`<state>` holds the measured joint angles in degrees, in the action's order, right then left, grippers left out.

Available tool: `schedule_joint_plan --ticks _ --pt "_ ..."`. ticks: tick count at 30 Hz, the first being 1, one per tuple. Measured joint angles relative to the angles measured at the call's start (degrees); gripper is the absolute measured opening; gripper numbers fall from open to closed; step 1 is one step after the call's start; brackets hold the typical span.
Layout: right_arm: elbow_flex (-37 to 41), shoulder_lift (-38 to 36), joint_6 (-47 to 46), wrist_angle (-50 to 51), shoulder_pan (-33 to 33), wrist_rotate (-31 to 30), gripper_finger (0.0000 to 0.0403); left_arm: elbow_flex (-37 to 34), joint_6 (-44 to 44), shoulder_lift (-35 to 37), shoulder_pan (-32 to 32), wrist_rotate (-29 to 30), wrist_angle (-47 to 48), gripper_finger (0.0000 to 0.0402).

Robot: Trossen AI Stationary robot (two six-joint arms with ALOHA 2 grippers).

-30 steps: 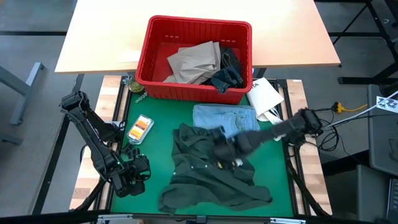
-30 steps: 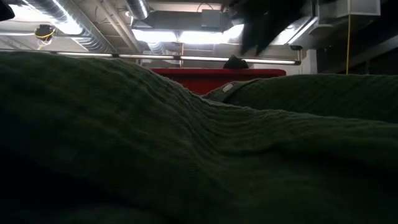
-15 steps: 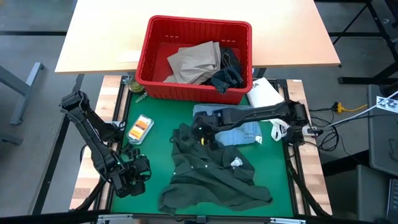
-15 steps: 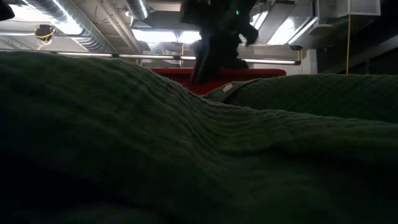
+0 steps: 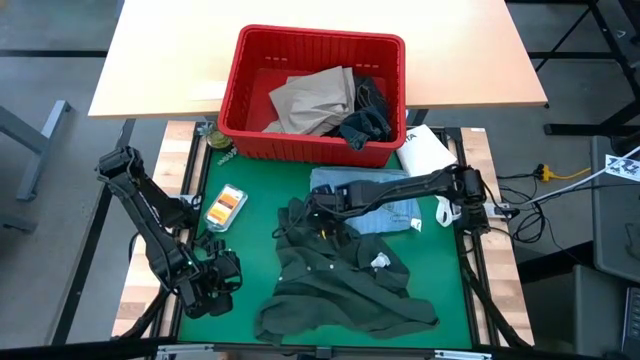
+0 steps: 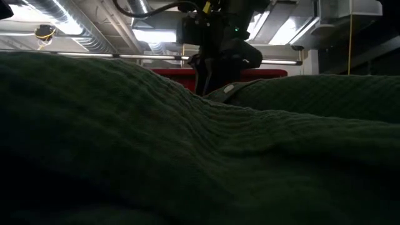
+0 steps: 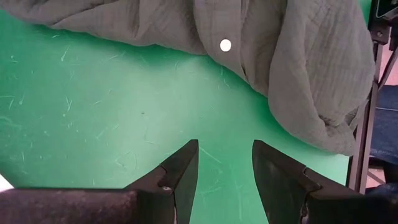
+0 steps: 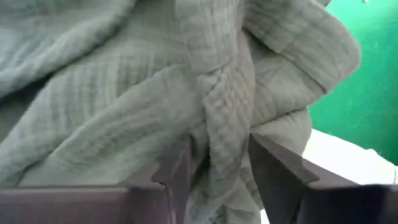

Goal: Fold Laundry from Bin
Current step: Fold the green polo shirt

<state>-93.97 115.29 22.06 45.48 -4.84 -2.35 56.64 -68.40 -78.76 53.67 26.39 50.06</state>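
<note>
One hand at work on the green shirt [image 5: 340, 275].
Right hand [image 5: 322, 212] at its top edge, a fold between its part-open fingers [image 8: 171, 171].

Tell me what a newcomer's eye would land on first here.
First the bright red bin at the far end of the table, with tan trousers and dark jeans inside. Next the crumpled dark green garment sprawled over the green mat, its far edge next to a light blue one. The right claw reaches across onto the green garment's top edge, a fold of cloth between its fingers; the left claw waits open at the mat's near left corner.
</note>
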Motion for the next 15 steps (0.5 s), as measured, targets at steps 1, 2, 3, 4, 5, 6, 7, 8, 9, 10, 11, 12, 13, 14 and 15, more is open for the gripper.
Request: schedule_joint_plan --ticks 1,2,3,4,5,6,7,8,9,10,11,12,13,14,15 --pt "0.0 -0.2 0.0 -0.2 0.0 0.0 0.0148 0.0 0.0 0.0 0.0 0.0 0.0 0.0144" --pt "0.0 -0.3 0.0 -0.2 0.0 0.0 0.0141 0.0 0.0 0.0 0.0 0.0 0.0 0.0144" --pt "0.0 -0.4 0.0 -0.2 0.0 0.0 0.0135 0.0 0.0 0.0 0.0 0.0 0.0 0.0144" --pt "0.0 -0.4 0.0 -0.1 0.0 -0.1 0.0128 0.0 0.0 0.0 0.0 0.0 0.0 0.0144" --pt "0.0 -0.3 -0.1 0.1 0.0 -0.4 0.0122 0.0 0.0 0.0 0.0 0.0 0.0 0.0144" --pt "0.0 0.0 -0.1 0.0 0.0 -0.9 0.0116 0.0 0.0 0.0 0.0 0.0 0.0 0.0144" --pt "0.0 0.0 -0.1 0.1 0.0 -1.2 0.0110 0.0 0.0 0.0 0.0 0.0 0.0 0.0144" --pt "0.0 0.1 -0.1 0.3 0.0 -1.4 0.0104 0.0 0.0 0.0 0.0 0.0 0.0 0.0144" --pt "0.0 0.1 -0.1 0.6 0.0 -1.5 0.0097 0.0 0.0 0.0 0.0 0.0 0.0 0.0144" --pt "0.0 0.1 -0.1 0.6 0.0 -1.6 0.0088 0.0 0.0 0.0 0.0 0.0 0.0 0.0144" --pt "0.0 0.1 -0.1 0.6 0.0 -1.6 0.0079 0.0 0.0 0.0 0.0 0.0 0.0 0.0144" --pt "0.0 0.1 -0.1 0.6 0.0 -1.6 0.0070 0.0 0.0 0.0 0.0 0.0 0.0 0.0144" --pt "0.0 0.1 -0.1 0.6 0.0 -1.6 0.0058 0.0 0.0 0.0 0.0 0.0 0.0 0.0144" --pt "0.0 0.1 -0.1 0.6 0.0 -1.6 0.0046 0.0 0.0 0.0 0.0 0.0 0.0 0.0144" --pt "0.0 0.1 -0.1 0.6 0.0 -1.6 0.0034 0.0 0.1 0.0 0.0 0.0 0.0 0.0144"
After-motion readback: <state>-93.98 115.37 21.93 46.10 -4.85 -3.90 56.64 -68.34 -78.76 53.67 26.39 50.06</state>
